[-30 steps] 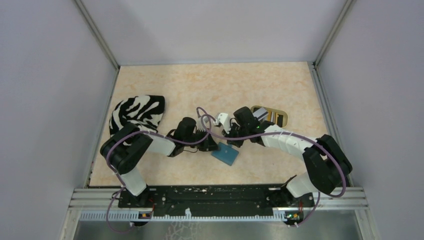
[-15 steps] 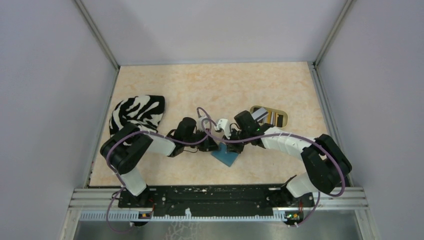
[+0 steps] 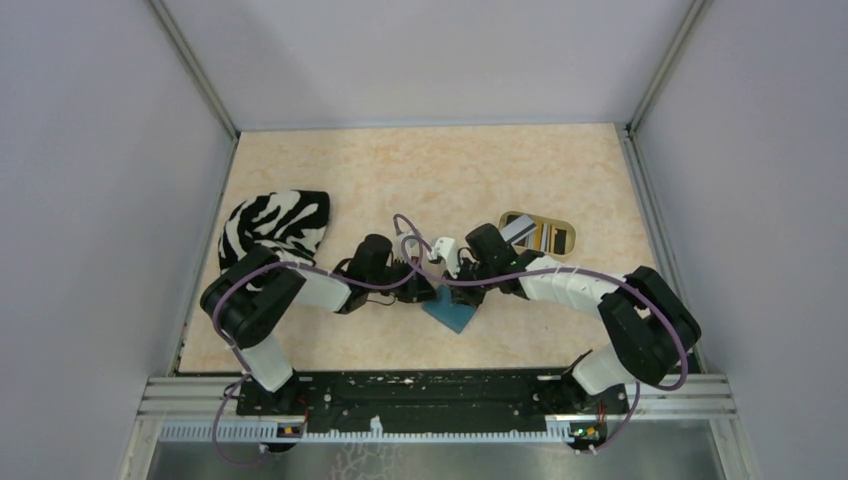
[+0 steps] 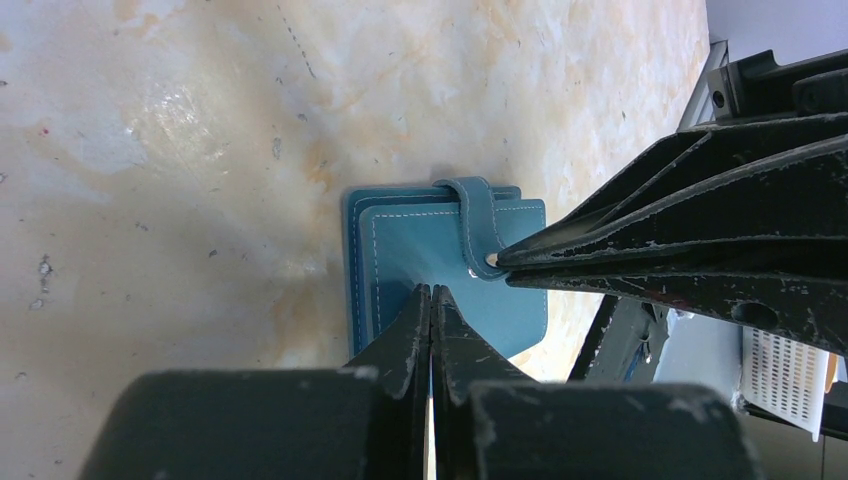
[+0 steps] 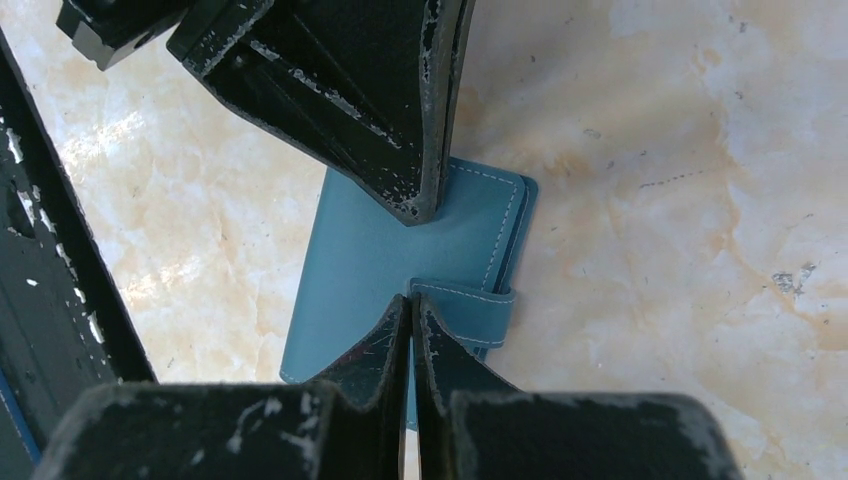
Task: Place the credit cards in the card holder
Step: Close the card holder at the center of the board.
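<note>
- The bench is a hard, smooth, marbled slab. A thin flat thing lying on it gives no edge to get under, so anything flat is likely to skate before it lifts.
- The left hand has its fingers together with no gap. Its tips are planted on the card holder's cover, and nothing shows between them.
- The right hand also has its fingers together. Its tips sit at the free end of the strap, and I cannot tell whether any strap is nipped between them.
- The card holder lies flat and folded shut directly beneath the tips of both hands.
  - It looks light, soft and leather-like, with stitched edges.
  - It should flex rather than crack, but it is light enough to slide or lift whole if pulled while unpinned.
  - I judge it best to press the cover down with one hand and work the flap with the other.
- The credit cards sit in a beige oval tray beyond the right hand, well apart from its tips.
  - They are likely stiff, slick and very thin, so pinch them across the faces at a raised edge.
- The strap wraps over the holder's edge. It is narrow and pliable and is the natural place to grip, right at its snap end.
</note>
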`<state>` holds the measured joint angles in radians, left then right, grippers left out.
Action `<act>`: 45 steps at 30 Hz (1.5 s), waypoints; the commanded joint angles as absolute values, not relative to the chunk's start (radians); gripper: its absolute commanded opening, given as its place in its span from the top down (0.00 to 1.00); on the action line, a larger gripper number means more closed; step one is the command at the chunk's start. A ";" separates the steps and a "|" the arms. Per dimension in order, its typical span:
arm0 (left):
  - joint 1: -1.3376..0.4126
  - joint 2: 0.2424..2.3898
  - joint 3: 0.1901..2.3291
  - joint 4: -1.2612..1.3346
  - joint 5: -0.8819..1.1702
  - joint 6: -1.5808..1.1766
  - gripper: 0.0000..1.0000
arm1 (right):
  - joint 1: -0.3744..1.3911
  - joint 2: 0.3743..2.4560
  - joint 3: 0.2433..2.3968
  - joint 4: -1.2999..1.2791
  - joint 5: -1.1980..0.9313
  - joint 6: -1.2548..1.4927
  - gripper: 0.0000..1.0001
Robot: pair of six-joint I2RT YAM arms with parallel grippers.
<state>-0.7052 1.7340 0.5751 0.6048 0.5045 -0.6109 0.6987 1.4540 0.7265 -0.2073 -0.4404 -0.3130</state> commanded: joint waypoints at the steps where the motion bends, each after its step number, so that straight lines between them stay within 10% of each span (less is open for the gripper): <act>1: -0.707 1.739 0.561 0.578 0.486 -0.584 1.00 | 0.714 1.417 0.710 -0.160 -0.438 -0.322 1.00; 45: -0.708 1.729 0.557 0.578 0.484 -0.581 1.00 | 0.862 1.466 0.695 -0.317 -0.341 -0.516 1.00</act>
<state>-0.7052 1.7325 0.5732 0.6033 0.5060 -0.6094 0.8169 1.4406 0.7082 -0.1936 -0.3065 -0.4870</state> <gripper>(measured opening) 0.006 0.006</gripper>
